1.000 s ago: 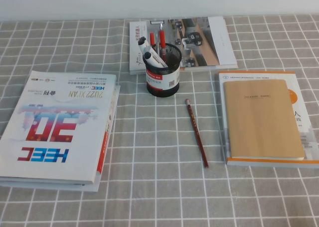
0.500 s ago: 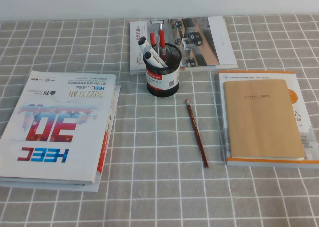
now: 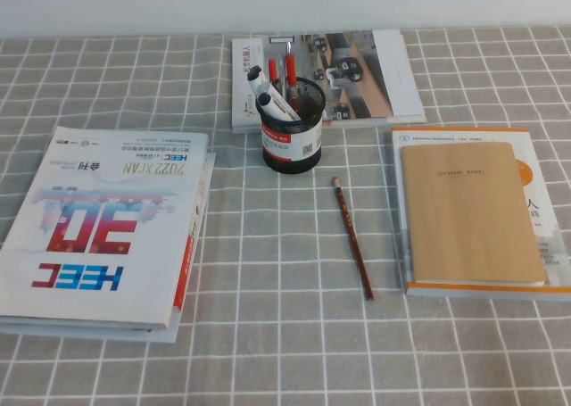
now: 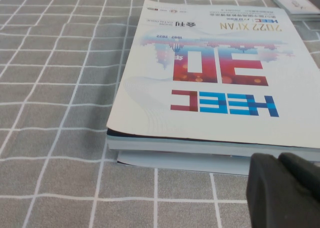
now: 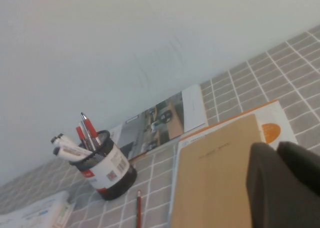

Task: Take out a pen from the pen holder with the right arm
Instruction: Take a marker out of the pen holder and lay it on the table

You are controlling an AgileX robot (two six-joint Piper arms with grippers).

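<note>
The pen holder [image 3: 290,136] stands far centre on the worktop [image 3: 268,335]. The red pens [image 3: 289,70] in it have their long axes close to vertical and lean slightly far. The white markers [image 3: 260,81] beside them slant far-left. A pencil [image 3: 352,236] lies near-right of the holder, running near to far.

The right gripper [image 5: 279,160], fingers pressed together on nothing, hangs short of the tan notebook [image 3: 468,211] at right, on its near side. The left gripper [image 4: 278,165], fingers likewise together, sits by the near edge of the white books [image 3: 107,227] at left. Nothing has moved since the earlier frames.
</note>
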